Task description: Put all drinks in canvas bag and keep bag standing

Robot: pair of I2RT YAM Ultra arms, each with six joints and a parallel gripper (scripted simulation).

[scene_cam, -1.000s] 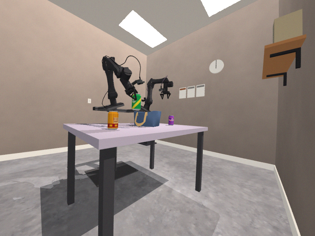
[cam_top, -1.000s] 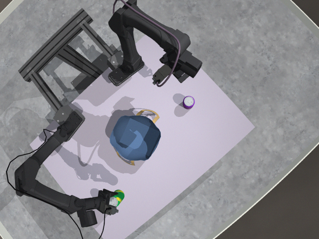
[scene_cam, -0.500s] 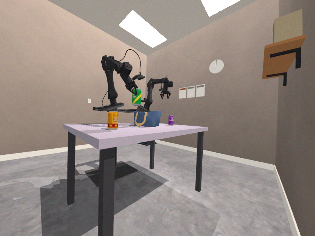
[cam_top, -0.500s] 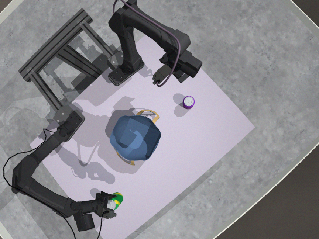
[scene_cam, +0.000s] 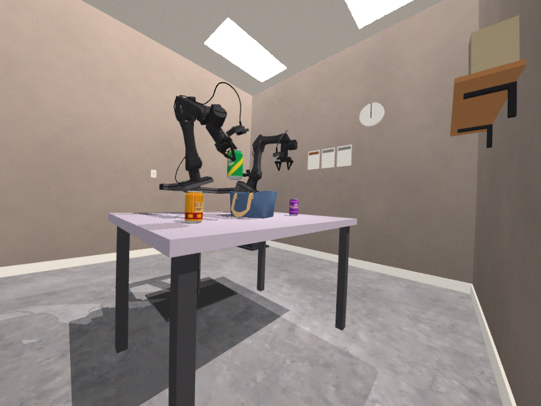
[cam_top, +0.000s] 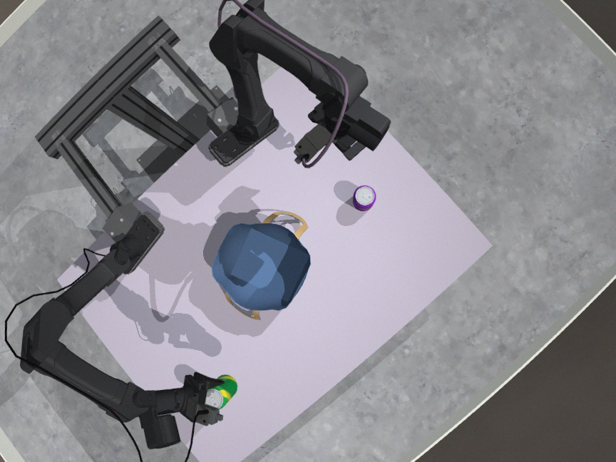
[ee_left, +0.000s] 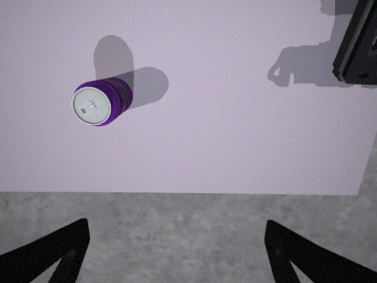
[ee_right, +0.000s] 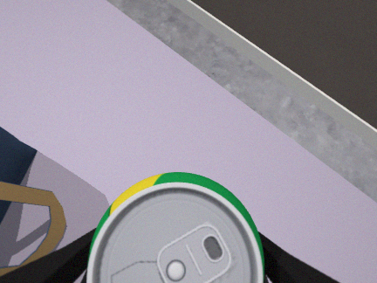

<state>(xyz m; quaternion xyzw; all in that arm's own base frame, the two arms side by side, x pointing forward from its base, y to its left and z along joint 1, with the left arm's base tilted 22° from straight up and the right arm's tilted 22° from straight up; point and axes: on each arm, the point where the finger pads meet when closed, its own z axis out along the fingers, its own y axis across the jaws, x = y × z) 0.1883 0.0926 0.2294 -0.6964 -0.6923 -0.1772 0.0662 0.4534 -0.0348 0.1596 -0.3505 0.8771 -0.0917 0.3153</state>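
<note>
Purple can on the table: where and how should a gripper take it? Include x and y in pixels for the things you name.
Best, I think, around the middle of its side wall, coming from above with a finger on either side. The purple can (cam_top: 363, 197) (scene_cam: 293, 207) (ee_left: 105, 102) stands upright, its round wall exposed with no neighbour touching; the flat lid offers fingers little to pinch.

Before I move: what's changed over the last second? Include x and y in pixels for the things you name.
The right end effector (cam_top: 217, 396) (scene_cam: 232, 157) (ee_right: 178, 232) and the green can (cam_top: 229, 388) (scene_cam: 235, 168) (ee_right: 140, 231) in its grip have risen; in the top view they've shifted slightly down the picture. Nothing newly gripped or released.

Same: left end effector (cam_top: 337, 132) (scene_cam: 283, 168) (ee_left: 177, 223), blue bag (cam_top: 261, 263) (scene_cam: 263, 204) (ee_right: 13, 162), purple can (cam_top: 364, 197) (scene_cam: 293, 206) (ee_left: 102, 102), orange can (scene_cam: 193, 206).
</note>
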